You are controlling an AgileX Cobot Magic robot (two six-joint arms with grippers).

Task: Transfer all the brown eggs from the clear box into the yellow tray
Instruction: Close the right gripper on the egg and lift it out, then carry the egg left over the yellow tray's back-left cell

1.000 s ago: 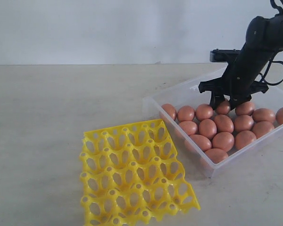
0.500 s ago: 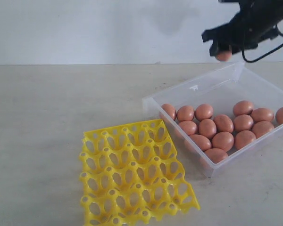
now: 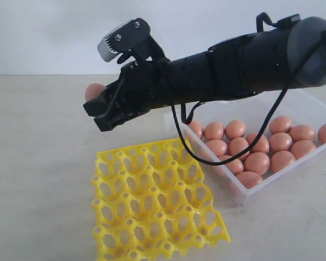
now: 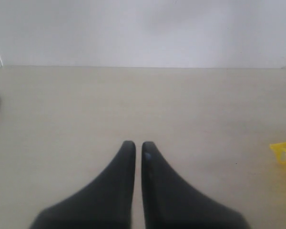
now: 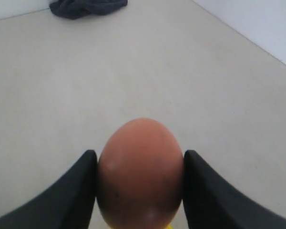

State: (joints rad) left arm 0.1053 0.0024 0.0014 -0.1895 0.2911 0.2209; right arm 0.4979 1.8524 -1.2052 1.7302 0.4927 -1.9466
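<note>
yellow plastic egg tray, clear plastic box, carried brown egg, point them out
yellow plastic tray (image 3: pixel 152 202): exterior view, centre lattice
clear plastic box (image 3: pixel 240 197): exterior view, near corner
brown egg (image 5: pixel 140 171): right wrist view, shell middle

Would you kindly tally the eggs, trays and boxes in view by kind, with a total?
brown eggs: 16 (15 in the box, 1 held in the right gripper)
yellow tray: 1
clear box: 1
Total: 18
</note>
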